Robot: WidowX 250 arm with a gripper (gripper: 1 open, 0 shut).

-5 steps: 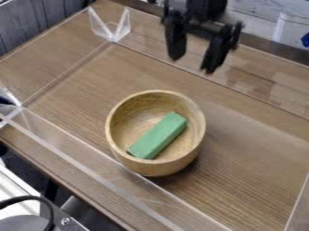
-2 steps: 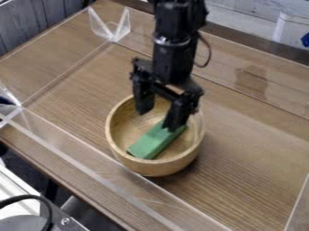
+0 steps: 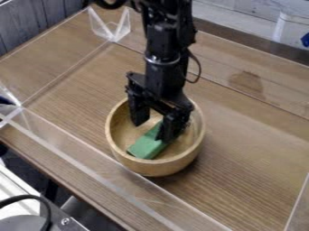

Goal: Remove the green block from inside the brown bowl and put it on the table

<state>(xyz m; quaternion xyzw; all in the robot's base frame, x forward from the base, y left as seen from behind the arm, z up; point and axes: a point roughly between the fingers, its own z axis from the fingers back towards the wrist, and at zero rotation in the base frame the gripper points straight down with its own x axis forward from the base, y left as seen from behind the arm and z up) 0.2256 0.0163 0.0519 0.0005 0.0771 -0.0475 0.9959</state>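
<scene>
Lying matte and bar-shaped in the round, thick-rimmed wooden bowl on the wood-grain table, the green block sits beneath the gripper, spread wide, empty, lower than a moment earlier.

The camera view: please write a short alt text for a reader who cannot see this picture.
A black robot gripper points straight down with its jaws open into a round brown bowl, straddling the upper end of a green block that lies inside. The bowl stands on a wood-grain table with clear walls along its edges.
</scene>
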